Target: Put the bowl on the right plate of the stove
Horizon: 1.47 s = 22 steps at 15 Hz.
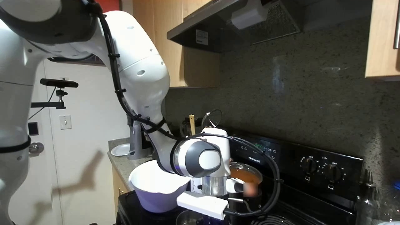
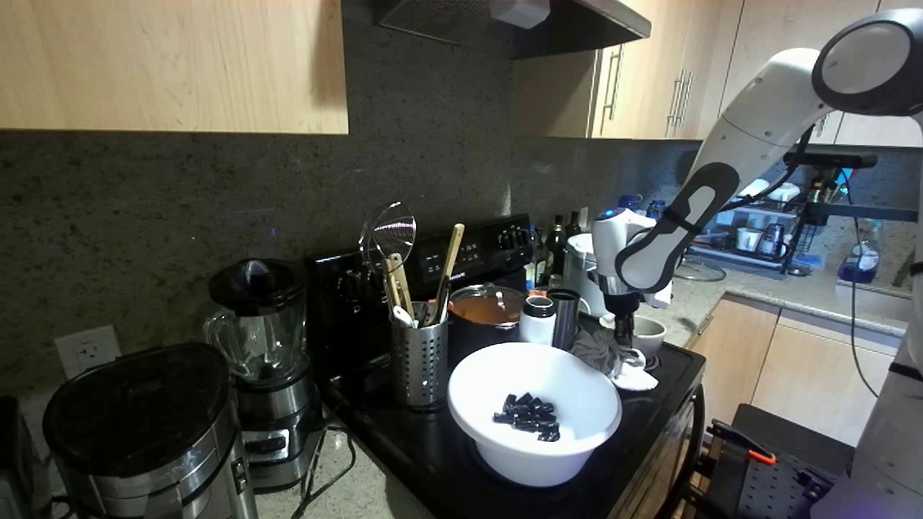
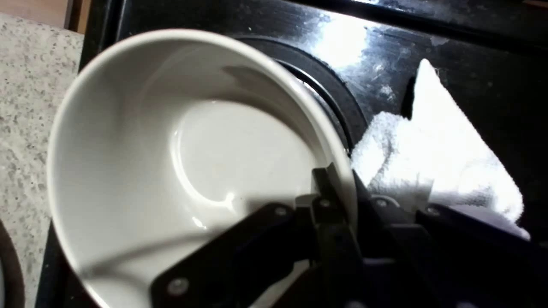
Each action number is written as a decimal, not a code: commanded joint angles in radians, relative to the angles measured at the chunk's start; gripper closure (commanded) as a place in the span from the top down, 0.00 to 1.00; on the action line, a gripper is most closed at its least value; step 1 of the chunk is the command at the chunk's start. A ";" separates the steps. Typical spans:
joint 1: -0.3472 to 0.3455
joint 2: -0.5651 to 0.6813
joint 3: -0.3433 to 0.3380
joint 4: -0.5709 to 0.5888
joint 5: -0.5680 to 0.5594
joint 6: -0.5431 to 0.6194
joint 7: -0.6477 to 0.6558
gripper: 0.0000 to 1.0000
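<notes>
A small cream-white bowl (image 3: 239, 149) fills much of the wrist view, and it also shows beyond my gripper in an exterior view (image 2: 653, 334). My gripper (image 3: 342, 175) is shut on its rim, one finger inside and one outside; it also shows in an exterior view (image 2: 625, 342). No copper-coloured bowl shows. The glossy black stove's back panel (image 1: 290, 162) stands along the wall. A burner ring (image 3: 329, 81) shows partly under the cream bowl, near the stove's edge. I cannot tell whether the bowl touches it.
A white cloth (image 3: 449, 145) and grey cloth (image 2: 600, 350) lie beside my gripper. A large white bowl with black pieces (image 2: 533, 360), a lidded pot with orange contents (image 2: 487, 310), a utensil holder (image 2: 420, 364), a white bottle (image 2: 537, 328) and a dark tumbler (image 2: 566, 321) stand on the stove.
</notes>
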 commanded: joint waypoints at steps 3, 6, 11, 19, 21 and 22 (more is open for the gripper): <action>0.018 -0.026 -0.003 -0.014 -0.014 0.011 0.020 0.57; 0.020 -0.030 -0.003 -0.001 -0.010 -0.003 0.027 0.79; 0.032 -0.096 0.018 0.052 0.041 -0.083 0.022 1.00; 0.074 -0.225 0.098 0.265 0.338 -0.446 -0.072 1.00; 0.084 -0.245 0.104 0.304 0.408 -0.507 -0.083 1.00; 0.085 -0.251 0.103 0.319 0.438 -0.531 -0.086 1.00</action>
